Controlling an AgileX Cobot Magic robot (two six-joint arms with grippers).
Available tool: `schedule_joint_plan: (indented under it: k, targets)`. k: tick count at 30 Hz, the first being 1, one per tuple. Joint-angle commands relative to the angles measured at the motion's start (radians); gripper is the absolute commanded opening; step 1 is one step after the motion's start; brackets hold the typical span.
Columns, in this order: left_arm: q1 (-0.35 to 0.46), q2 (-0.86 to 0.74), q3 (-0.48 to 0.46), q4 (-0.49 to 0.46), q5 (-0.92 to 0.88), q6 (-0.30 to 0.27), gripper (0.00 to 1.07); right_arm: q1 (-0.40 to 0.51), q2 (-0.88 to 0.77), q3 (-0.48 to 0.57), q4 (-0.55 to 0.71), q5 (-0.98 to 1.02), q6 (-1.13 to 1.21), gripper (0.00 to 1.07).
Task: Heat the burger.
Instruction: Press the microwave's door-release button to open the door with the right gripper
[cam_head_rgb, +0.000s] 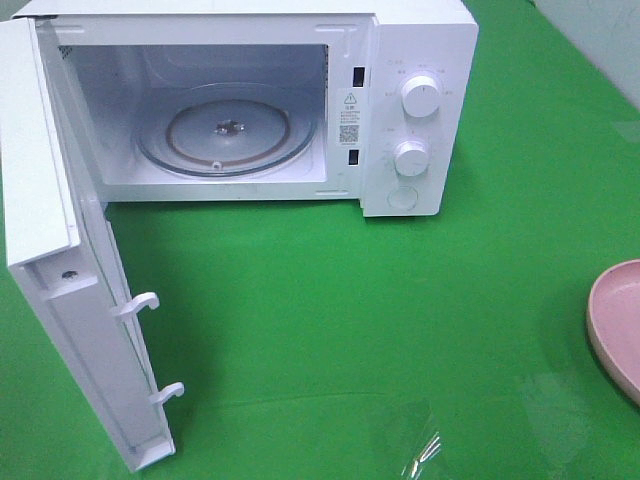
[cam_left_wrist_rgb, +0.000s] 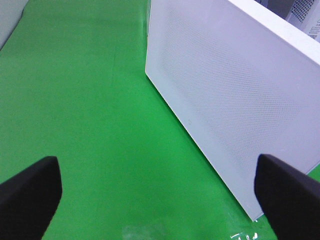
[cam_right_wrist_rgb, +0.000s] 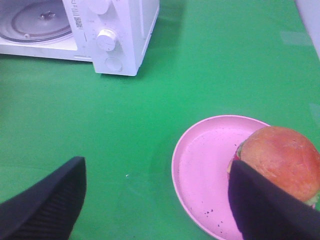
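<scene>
Right hand (cam_right_wrist_rgb: 157, 200) hangs wide open and empty above the green bench (cam_right_wrist_rgb: 215, 65). The burger (cam_right_wrist_rgb: 282, 162) sits on a pink plate (cam_right_wrist_rgb: 205, 170), well apart from the white microwave (cam_right_wrist_rgb: 120, 35) with its glass turntable (cam_right_wrist_rgb: 35, 20) showing.

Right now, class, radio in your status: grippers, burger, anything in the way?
Both grippers open, holding nothing. Burger on pink plate, untouched. Microwave door wide open, green table between looks clear.
</scene>
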Motion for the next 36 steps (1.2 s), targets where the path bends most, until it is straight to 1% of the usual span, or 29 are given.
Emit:
schedule_joint_plan:
  k: [1,2,3,10,36]
  targets:
    - [0.003,-0.016,0.003,-0.002,-0.006,-0.001,0.96,-0.041,-0.059,0.05,0.009,-0.023,-0.013,0.76]
    - [0.003,-0.016,0.003,-0.002,-0.006,-0.001,0.96,-0.041,-0.059,0.05,0.009,-0.023,-0.013,0.76]
    - [0.003,-0.016,0.003,-0.002,-0.006,-0.001,0.96,-0.051,-0.082,0.072,0.008,-0.013,-0.014,0.76]
    - [0.003,-0.016,0.003,-0.002,-0.006,-0.001,0.96,-0.058,-0.137,0.075,0.005,-0.013,-0.014,0.76]
    - [0.003,-0.016,0.003,-0.002,-0.006,-0.001,0.96,-0.058,-0.136,0.075,0.005,-0.013,-0.014,0.76]
